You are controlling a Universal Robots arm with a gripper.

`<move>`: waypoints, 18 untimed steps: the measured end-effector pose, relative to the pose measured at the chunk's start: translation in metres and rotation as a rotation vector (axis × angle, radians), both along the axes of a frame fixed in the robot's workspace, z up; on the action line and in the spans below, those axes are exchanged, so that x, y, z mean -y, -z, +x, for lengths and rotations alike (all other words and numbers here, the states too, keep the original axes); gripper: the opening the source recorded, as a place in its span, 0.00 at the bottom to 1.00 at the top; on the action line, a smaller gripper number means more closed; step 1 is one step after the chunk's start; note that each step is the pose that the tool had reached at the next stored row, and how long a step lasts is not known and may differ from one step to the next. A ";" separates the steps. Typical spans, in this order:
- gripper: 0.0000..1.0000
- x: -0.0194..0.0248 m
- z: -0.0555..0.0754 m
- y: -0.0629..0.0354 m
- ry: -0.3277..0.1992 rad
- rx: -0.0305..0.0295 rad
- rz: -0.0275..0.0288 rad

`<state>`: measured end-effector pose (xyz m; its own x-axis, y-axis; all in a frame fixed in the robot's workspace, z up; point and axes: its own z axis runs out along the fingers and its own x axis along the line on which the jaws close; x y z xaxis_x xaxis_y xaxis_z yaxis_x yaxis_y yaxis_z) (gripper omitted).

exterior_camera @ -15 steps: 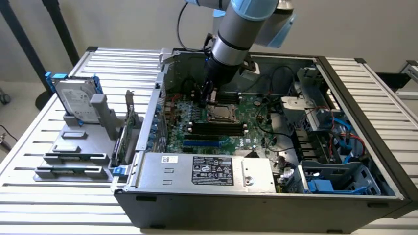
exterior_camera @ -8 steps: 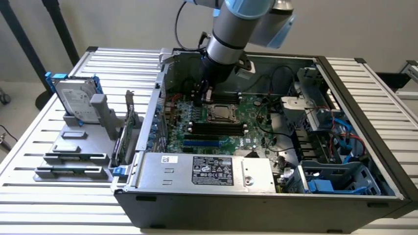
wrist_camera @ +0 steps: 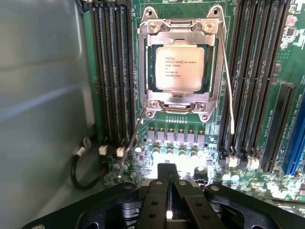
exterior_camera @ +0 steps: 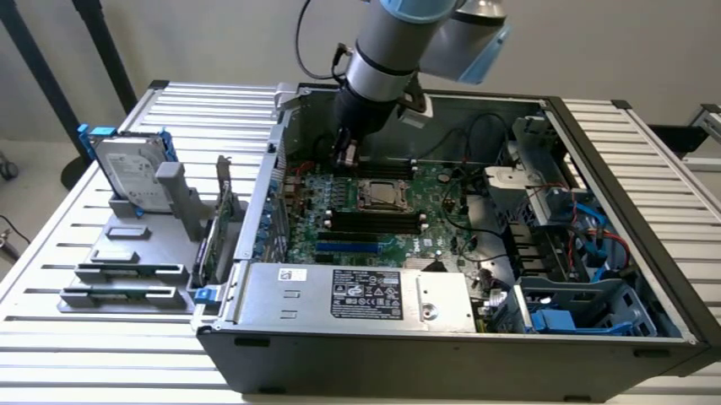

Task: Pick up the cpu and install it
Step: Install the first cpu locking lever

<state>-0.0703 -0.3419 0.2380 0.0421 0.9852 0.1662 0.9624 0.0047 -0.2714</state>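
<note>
The cpu [wrist_camera: 181, 69], a small square chip with a shiny silver top, lies flat in its metal socket frame [wrist_camera: 147, 62] on the green motherboard; it shows too in the exterior view as the cpu [exterior_camera: 383, 195]. My gripper [wrist_camera: 167, 183] hovers over the board a short way from the socket, its black fingers [wrist_camera: 155, 200] pressed together with nothing between them. In the exterior view the gripper [exterior_camera: 344, 156] hangs inside the open computer case, near the case's far wall and just beyond the socket.
Dark memory slots [wrist_camera: 112, 71] flank the socket on both sides. A thin wire lever [wrist_camera: 228, 90] runs beside the frame. The case's grey wall [wrist_camera: 43, 95] stands close by. Outside the case, a hard drive with blue bracket [exterior_camera: 127, 169] stands on a grey fixture [exterior_camera: 124, 261].
</note>
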 end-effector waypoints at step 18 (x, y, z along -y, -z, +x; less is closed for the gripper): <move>0.11 0.0000 -0.001 0.0051 0.283 -0.0050 0.0081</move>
<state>-0.0715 -0.3420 0.2329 0.3161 0.9328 0.1731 0.9244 -0.2618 -0.2772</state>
